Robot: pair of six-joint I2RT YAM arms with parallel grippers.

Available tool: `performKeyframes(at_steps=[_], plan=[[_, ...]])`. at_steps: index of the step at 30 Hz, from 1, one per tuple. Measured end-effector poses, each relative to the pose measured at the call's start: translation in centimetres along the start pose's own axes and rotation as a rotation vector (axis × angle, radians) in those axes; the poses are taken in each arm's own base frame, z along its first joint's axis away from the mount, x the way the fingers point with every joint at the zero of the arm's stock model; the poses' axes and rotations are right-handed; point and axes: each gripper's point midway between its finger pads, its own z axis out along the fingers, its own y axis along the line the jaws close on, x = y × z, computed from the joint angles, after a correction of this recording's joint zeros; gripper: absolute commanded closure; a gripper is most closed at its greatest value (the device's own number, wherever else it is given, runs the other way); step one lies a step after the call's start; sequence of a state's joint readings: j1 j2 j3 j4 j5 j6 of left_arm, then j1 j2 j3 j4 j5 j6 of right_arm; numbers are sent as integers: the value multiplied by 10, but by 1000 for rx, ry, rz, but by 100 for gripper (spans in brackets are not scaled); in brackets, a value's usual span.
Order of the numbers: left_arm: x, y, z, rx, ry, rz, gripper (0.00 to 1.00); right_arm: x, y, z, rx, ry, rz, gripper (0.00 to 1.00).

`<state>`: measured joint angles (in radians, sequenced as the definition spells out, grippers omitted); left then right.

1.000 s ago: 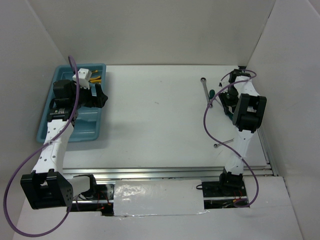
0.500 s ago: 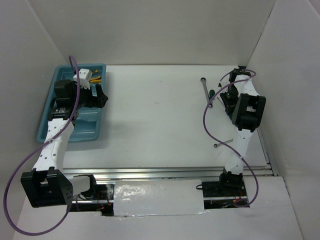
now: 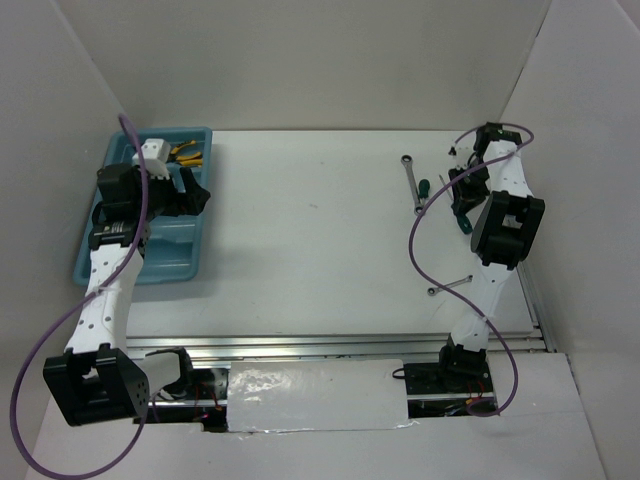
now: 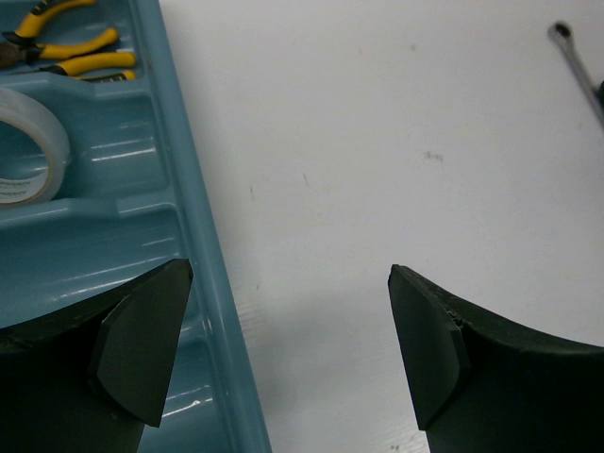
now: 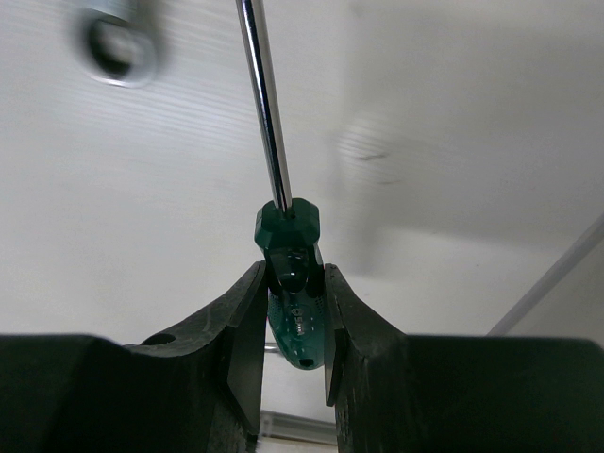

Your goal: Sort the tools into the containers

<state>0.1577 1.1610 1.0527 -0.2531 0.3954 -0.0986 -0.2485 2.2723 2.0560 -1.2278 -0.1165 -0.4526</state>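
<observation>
My right gripper [image 5: 291, 276] is shut on the green handle of the screwdriver [image 5: 288, 236], whose steel shaft points away from me toward a wrench's ring end [image 5: 117, 40]. From above, the right gripper [image 3: 447, 190] is at the far right, with the screwdriver [image 3: 424, 187] beside one silver wrench [image 3: 411, 180]. A second wrench [image 3: 450, 285] lies nearer the arm's base. My left gripper [image 4: 288, 340] is open and empty, straddling the right rim of the light blue tray [image 4: 193, 255]. The tray holds yellow-handled pliers [image 4: 71, 52] and a tape ring [image 4: 49, 132].
White walls enclose the table on the left, back and right. A metal rail [image 3: 340, 345] runs along the near edge in front of both arm bases. The right arm's purple cable [image 3: 415, 240] loops over the table near the wrenches.
My right gripper has closed on the screwdriver's handle, and that wrist has shifted toward the back. The left arm has stayed over the tray, still open.
</observation>
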Motion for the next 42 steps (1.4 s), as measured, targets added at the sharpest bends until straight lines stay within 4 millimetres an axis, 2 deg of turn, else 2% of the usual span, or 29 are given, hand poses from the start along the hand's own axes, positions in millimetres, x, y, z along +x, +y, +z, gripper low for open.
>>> performKeyframes(at_steps=[3, 4, 7, 8, 9, 11, 13, 15, 19, 27, 31, 34, 40, 42], plan=[[-14, 5, -18, 3, -82, -57, 1, -37, 37, -50, -29, -149, -55, 100], [-18, 5, -24, 8, -110, -70, 1, -48, 56, -70, -40, -208, -90, 100], [-29, -12, -39, 85, -175, -93, 1, -67, 142, -132, -128, -377, -230, 100], [-32, -21, -42, 129, -198, -103, 1, -68, 170, -148, -170, -421, -268, 100], [-32, -31, -45, 175, -219, -116, 1, -66, 207, -167, -229, -466, -325, 100], [-27, -49, -50, 260, -248, -153, 1, -56, 266, -193, -344, -520, -406, 100], [-16, -67, -54, 331, -256, -188, 1, -46, 314, -209, -457, -541, -462, 100], [-5, -89, -57, 408, -245, -215, 1, -39, 352, -216, -556, -547, -501, 100], [13, -135, -62, 556, -221, -237, 1, -25, 412, -208, -740, -501, -505, 100], [38, -203, -60, 731, -140, -270, 1, -2, 502, -203, -989, -378, -545, 100], [50, -220, -50, 742, -93, -286, 4, 17, 526, -207, -1059, -328, -575, 100], [52, -225, -46, 738, -90, -299, 8, 23, 536, -210, -1089, -322, -594, 100], [49, -220, -37, 688, -109, -321, 34, 28, 538, -205, -1099, -300, -588, 100], [47, -217, -36, 674, -121, -320, 50, 28, 538, -203, -1099, -293, -583, 100]])
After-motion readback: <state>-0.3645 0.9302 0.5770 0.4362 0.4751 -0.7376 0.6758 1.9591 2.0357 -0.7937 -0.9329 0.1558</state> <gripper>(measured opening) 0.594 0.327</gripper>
